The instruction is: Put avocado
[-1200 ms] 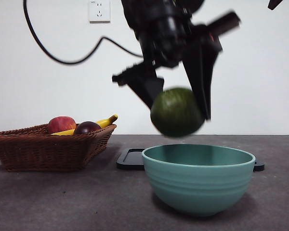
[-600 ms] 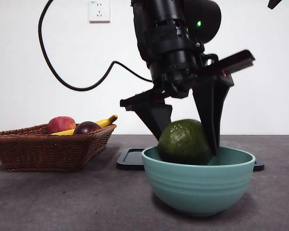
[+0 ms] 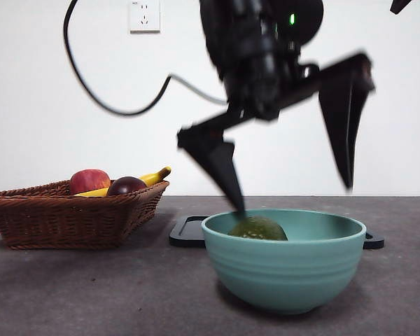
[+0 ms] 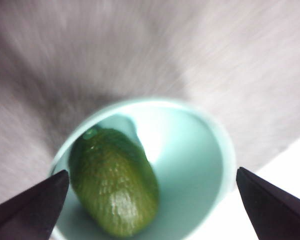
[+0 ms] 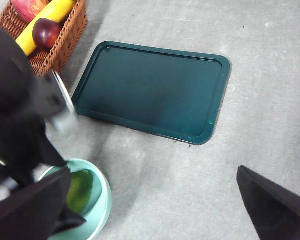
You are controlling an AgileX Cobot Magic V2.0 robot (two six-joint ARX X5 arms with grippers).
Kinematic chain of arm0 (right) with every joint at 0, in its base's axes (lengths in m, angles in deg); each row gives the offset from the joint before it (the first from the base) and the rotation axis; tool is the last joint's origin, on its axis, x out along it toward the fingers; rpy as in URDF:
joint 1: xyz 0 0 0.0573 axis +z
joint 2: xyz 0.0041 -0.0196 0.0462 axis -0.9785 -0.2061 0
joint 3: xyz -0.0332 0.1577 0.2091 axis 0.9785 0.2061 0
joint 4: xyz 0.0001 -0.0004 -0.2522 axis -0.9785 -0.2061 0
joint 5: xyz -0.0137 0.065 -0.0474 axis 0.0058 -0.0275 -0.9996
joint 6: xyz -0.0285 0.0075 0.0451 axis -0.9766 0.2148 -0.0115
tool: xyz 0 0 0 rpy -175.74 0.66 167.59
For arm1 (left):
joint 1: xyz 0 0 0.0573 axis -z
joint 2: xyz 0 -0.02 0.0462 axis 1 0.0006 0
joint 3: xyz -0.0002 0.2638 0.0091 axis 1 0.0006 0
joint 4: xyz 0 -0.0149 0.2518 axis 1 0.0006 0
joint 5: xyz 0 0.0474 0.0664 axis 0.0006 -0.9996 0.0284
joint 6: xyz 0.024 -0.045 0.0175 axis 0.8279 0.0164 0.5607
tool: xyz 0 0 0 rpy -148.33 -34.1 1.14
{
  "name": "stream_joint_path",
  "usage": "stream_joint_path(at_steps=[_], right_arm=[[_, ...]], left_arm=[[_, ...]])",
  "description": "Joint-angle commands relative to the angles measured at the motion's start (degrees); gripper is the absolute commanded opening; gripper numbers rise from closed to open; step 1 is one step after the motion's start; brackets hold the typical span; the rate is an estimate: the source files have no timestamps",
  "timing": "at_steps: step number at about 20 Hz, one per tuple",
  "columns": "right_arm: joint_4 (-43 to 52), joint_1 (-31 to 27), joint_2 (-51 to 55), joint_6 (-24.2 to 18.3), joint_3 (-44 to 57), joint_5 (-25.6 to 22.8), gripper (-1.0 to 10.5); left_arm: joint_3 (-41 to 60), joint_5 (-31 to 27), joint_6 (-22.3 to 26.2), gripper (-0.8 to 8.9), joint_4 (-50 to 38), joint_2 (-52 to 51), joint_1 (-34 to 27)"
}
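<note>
While the left gripper [image 3: 290, 199] hangs jaws wide apart, the avocado [image 3: 257, 229] lies loose below it in the bowl [image 3: 283, 266]; right gripper [image 5: 150, 210] spread too.

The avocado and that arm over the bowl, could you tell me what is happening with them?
The left tool hangs open above the teal bowl, and the avocado lies free inside the bowl, no jaw touching it. The right tool waits open, high over the table near the dark green tray. The wicker basket of fruit stands off to one side.
</note>
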Motion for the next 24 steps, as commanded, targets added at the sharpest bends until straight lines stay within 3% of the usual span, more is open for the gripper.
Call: stream_joint_path(at_steps=[1, 6, 12, 15, 17, 24], right_arm=[[0.3, 0.2, -0.2, 0.3, -1.3, 0.0, 6.4], [-1.2, 0.2, -0.3, 0.3, -1.3, 0.3, 6.4], [-1.3, 0.3, -0.3, 0.6, -1.3, 4.6, 6.4], [-1.3, 0.3, -0.3, 0.6, -1.3, 5.8, 6.4], [-1.2, 0.3, -0.3, 0.6, -1.3, 5.8, 6.4], [-1.1, 0.4, -0.4, 0.1, -1.3, 5.6, 6.4]], left_arm=[[-7.1, 0.1, 3.6, 6.21, 4.7, 1.0, 0.4], [-11.0, -1.9, 11.8, 6.18, 12.9, -4.2, 0.6], [-10.6, -5.7, 12.2, 6.16, 14.2, -17.1, -2.1], [-8.9, -10.2, 13.6, 6.16, 14.0, -25.3, -2.5], [-4.4, -11.8, 13.7, 6.16, 12.3, -32.3, -2.5], [29.7, -15.6, 12.5, 6.16, -4.2, -67.6, -2.5]])
